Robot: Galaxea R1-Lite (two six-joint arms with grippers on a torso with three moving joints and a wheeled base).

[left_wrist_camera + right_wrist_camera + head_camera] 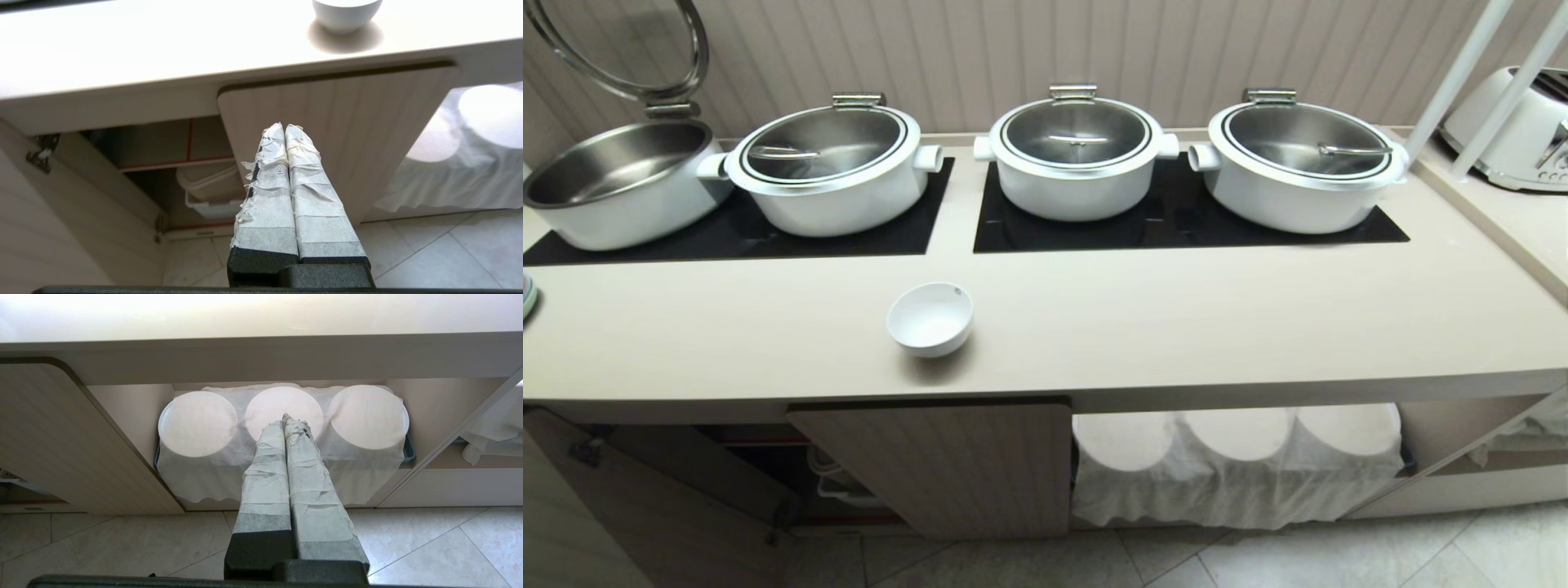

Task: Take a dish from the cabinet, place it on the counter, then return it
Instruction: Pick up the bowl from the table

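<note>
The dish, a small white bowl, stands upright on the beige counter near its front edge, above the cabinet. In the left wrist view the dish shows only by its lower half. The cabinet's right door is closed and its left door hangs open, showing a dark interior with red-edged shelves. My left gripper hangs low in front of the closed door, shut and empty. My right gripper is also shut and empty, facing the cloth-draped opening. Neither arm shows in the head view.
Several white pots sit on black inset panels at the back; the leftmost has its lid raised. A toaster stands far right. A white cloth covers round stacks. A pale container sits inside the cabinet.
</note>
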